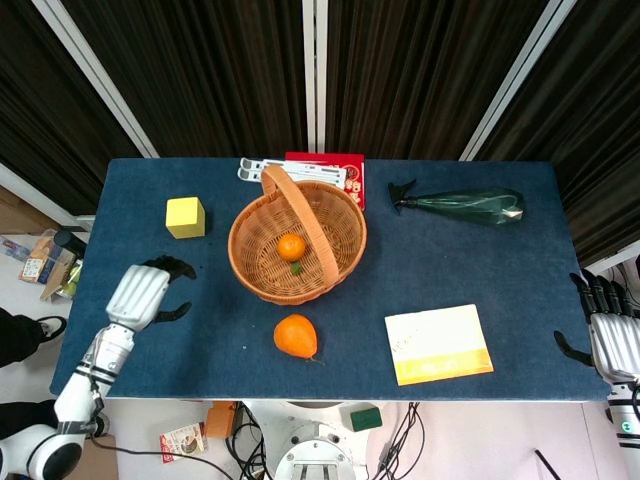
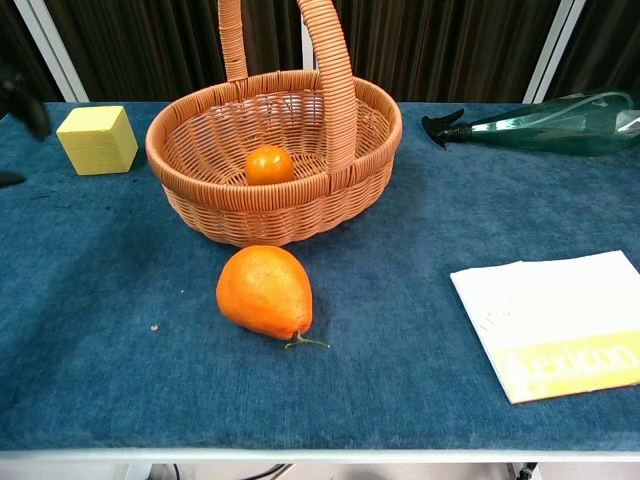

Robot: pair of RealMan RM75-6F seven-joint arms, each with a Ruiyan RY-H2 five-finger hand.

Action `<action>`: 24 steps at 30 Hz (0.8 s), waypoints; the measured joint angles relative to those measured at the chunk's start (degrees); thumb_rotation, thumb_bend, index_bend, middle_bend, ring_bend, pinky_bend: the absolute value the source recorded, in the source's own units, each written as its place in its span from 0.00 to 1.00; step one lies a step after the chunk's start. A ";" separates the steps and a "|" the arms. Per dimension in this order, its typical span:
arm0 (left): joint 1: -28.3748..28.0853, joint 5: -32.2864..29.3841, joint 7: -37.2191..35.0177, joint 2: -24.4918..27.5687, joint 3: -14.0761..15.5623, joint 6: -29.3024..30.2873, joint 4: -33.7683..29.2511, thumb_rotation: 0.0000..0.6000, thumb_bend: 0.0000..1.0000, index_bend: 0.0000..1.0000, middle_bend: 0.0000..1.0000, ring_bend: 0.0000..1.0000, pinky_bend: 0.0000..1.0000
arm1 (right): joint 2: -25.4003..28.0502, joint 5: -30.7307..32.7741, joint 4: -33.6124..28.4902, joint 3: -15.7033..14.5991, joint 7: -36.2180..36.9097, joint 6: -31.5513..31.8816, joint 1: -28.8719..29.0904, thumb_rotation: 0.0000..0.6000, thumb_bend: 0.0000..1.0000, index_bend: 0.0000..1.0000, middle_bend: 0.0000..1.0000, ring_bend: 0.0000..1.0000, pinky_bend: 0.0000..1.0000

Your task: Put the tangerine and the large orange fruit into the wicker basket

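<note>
A small tangerine (image 1: 291,246) (image 2: 268,165) lies inside the wicker basket (image 1: 341,250) (image 2: 220,205) at the table's middle. The large orange fruit (image 1: 296,336) (image 2: 265,292) sits on the blue cloth just in front of the basket. My left hand (image 1: 140,294) hovers over the table's left edge, well away from the basket, fingers spread and holding nothing; only dark fingertips (image 2: 22,103) show at the chest view's left border. My right hand (image 1: 610,340) hangs off the table's right edge, fingers apart and empty.
A yellow cube (image 1: 186,216) (image 2: 98,139) stands left of the basket. A green spray bottle (image 1: 460,206) (image 2: 545,122) lies at the back right. A white and yellow booklet (image 1: 438,344) (image 2: 555,321) lies at the front right. A red box (image 1: 345,166) sits behind the basket.
</note>
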 measured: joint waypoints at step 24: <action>0.90 14.20 -6.47 -19.12 3.67 -3.69 13.35 1.00 0.18 0.23 0.25 0.21 0.38 | 0.46 -0.47 0.10 -0.07 1.11 0.80 -0.41 1.00 0.29 0.00 0.00 0.00 0.00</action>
